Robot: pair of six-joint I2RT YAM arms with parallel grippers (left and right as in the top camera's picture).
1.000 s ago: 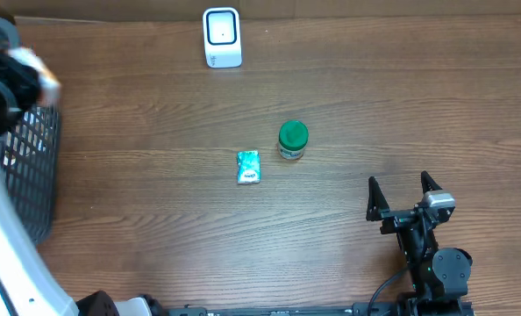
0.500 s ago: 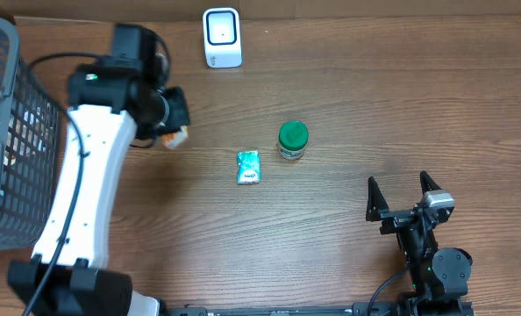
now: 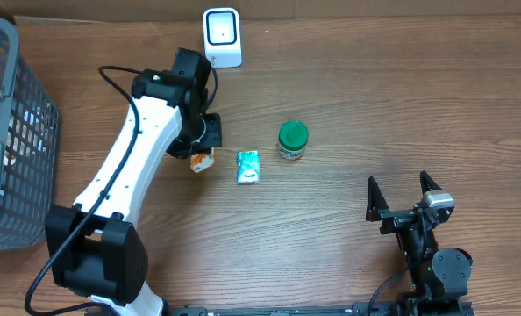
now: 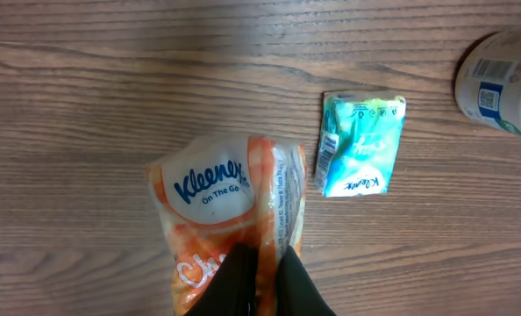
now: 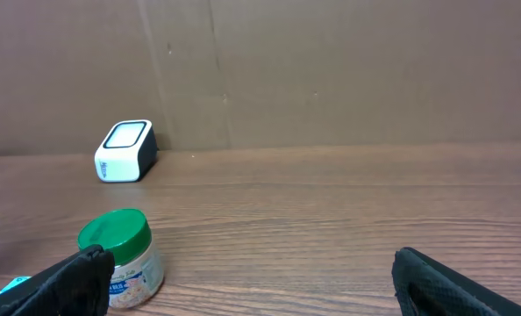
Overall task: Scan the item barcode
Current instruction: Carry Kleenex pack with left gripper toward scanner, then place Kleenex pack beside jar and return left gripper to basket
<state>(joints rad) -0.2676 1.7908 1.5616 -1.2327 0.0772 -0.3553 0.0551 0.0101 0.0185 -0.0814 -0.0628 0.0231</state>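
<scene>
Basket [image 3: 15,132] far left of the left tool [image 4: 259,279], which is clamped on an orange tissue pack [image 4: 230,219]; its barcode should be turned squarely toward the scanner [image 3: 222,37] beyond. Teal packet [image 3: 248,167] and green-lidded jar [image 3: 293,140] lie just right, clear of that path. Right tool [image 3: 404,195], jaws apart, idles.

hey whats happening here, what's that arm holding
The left gripper is shut on an orange Kleenex tissue pack, holding it over the wooden table just left of a small teal packet and a green-lidded jar. The white barcode scanner stands at the far edge, and the pack is not in front of it yet. The right gripper sits open and idle at the near right. A wire basket sits at the left.
</scene>
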